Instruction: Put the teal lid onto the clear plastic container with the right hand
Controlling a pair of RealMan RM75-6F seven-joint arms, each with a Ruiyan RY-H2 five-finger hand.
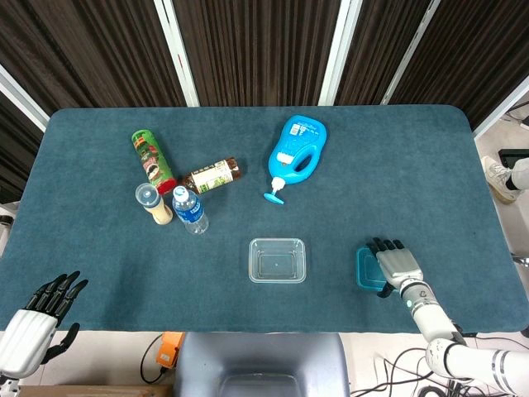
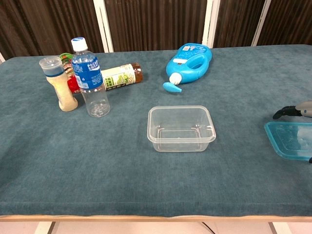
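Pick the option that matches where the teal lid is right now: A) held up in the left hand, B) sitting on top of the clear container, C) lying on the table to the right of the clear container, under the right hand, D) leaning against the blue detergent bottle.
C: the teal lid lies flat on the table beside the empty clear container, with the right hand over its far side.
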